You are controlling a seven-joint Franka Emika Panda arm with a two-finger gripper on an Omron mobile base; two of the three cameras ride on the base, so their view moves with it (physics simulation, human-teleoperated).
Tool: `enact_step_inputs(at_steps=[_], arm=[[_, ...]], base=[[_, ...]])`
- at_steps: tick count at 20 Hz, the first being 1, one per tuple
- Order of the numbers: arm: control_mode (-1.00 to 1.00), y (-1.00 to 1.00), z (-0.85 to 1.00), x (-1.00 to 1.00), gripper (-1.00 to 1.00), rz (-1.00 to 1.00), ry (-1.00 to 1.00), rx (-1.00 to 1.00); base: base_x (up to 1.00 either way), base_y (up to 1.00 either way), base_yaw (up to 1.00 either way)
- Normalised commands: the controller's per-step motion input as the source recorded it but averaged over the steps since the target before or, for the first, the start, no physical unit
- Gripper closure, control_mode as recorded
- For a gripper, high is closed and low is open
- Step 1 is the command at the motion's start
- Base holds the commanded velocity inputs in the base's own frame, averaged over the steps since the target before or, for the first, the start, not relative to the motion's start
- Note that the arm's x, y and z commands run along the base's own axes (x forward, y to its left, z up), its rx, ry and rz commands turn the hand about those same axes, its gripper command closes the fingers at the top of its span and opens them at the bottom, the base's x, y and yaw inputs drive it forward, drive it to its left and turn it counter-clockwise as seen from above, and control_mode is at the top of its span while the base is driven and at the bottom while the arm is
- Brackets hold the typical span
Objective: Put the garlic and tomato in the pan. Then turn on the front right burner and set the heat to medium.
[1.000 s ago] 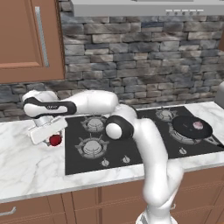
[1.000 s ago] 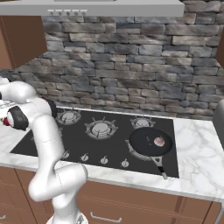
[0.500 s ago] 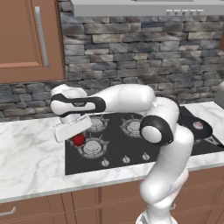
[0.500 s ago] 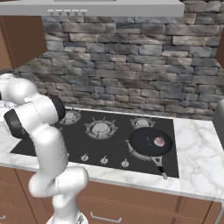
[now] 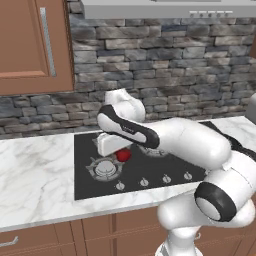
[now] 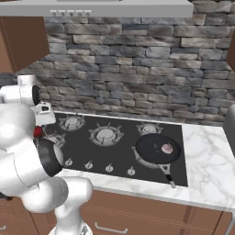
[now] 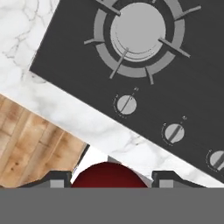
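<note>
Above the black glass stove (image 5: 85, 172), the hand (image 7: 110, 180) grips the round glossy red tomato (image 5: 123, 155).

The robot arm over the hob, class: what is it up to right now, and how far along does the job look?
The gripper is shut on the tomato, holding it in the air above the left side of the cooktop, over a front burner and the row of knobs. The pan sits on the front right burner, and the garlic already lies inside it. So one item is in and the tomato is on its way. Whether any burner is lit cannot be told.
</note>
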Motion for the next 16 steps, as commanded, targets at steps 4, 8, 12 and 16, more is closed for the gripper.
enact_step_inputs(at_steps=[4, 8, 12, 16], arm=[[-1.00, -1.00, 0.37, -0.03, 1.00, 0.00, -0.10, 0.15], [-1.00, -1.00, 0.05, -0.03, 1.00, -0.25, 0.00, 0.09], [-1.00, -1.00, 0.00, 0.02, 1.00, -0.39, 0.02, 0.06], [-1.00, -1.00, 0.09, 0.27, 1.00, -0.17, 0.03, 0.14]], base=[[0.00, 0.00, 0.00], [0.00, 0.00, 0.00], [0.00, 0.00, 0.00], [0.00, 0.00, 0.00]])
